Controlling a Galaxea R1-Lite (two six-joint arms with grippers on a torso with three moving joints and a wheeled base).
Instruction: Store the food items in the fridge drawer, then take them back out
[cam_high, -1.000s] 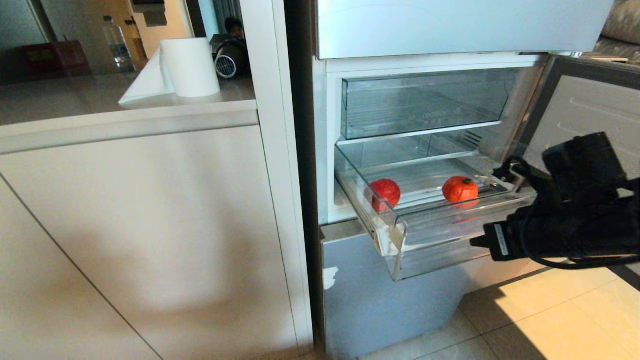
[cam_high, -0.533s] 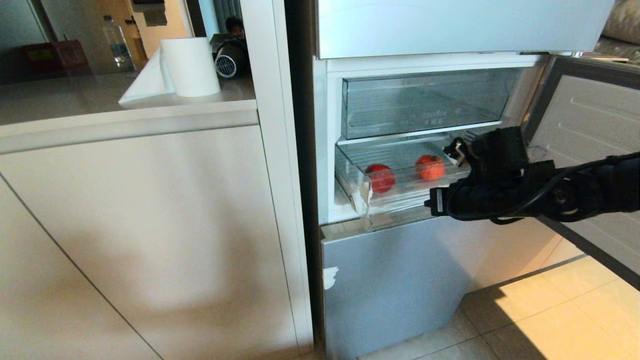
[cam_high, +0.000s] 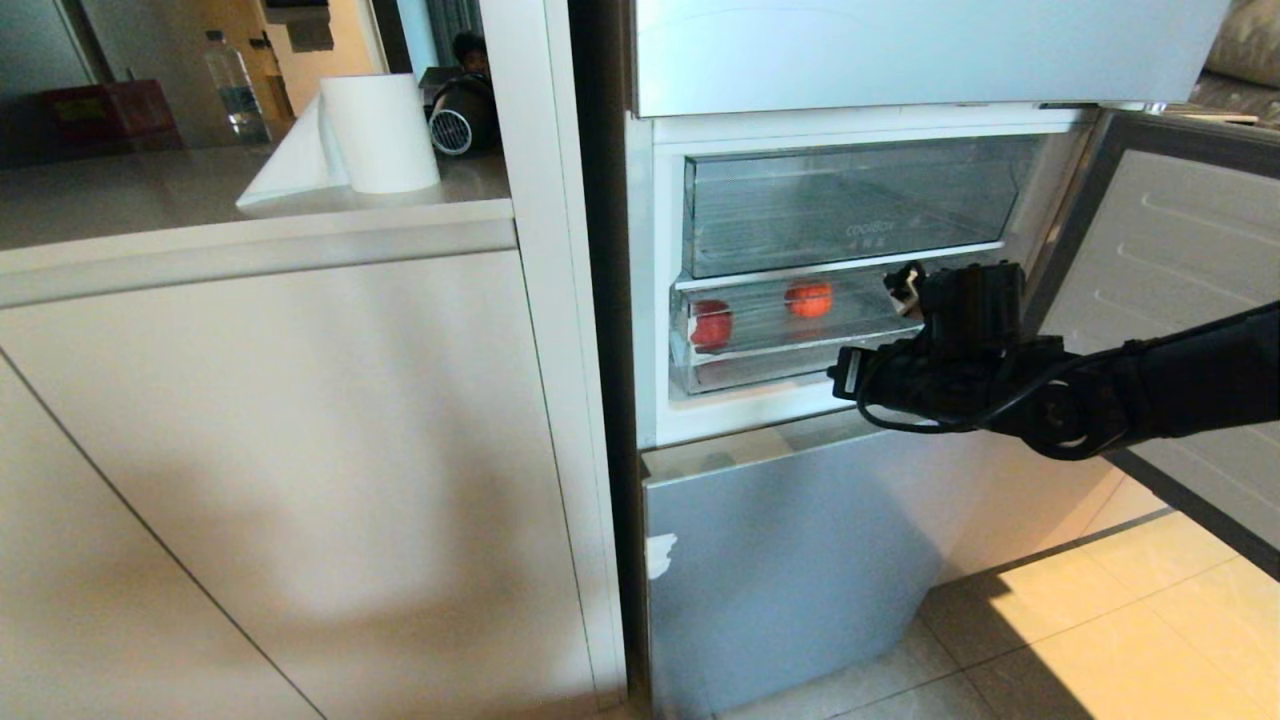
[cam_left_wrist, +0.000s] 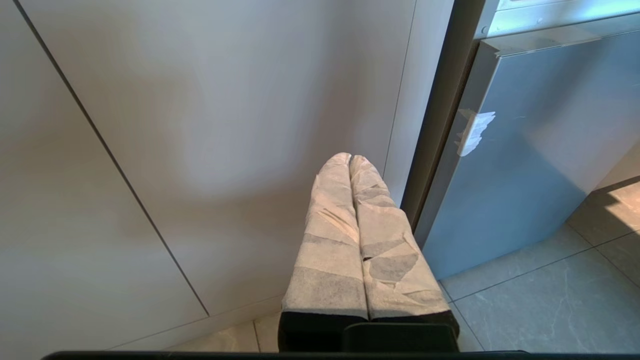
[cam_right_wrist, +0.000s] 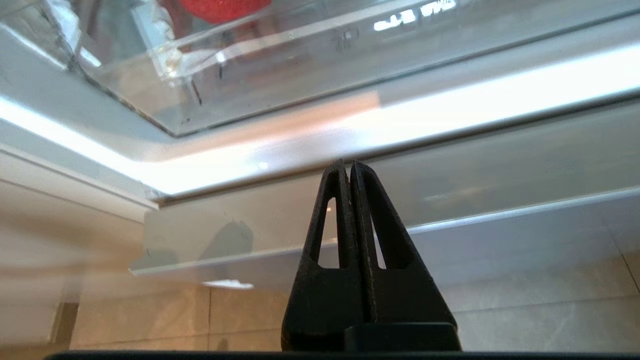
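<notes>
Two food items (cam_high: 711, 324) lie in fridge drawer (cam_high: 780, 350), apparently widthwise; right end effector (cam_right_wrist: 348, 167) closed, empty.

A: We see warm sunlight striking the floor tiles (cam_high: 1130, 620) beside the fridge (cam_high: 800, 560), while the cabinet front (cam_high: 300, 480) left of it lies in soft, dim shadow.

B: We also see glare streaking the fridge ledge (cam_right_wrist: 350, 130) in the right wrist view, motion-smeared there; straight edges bow near the head view's borders.
</notes>
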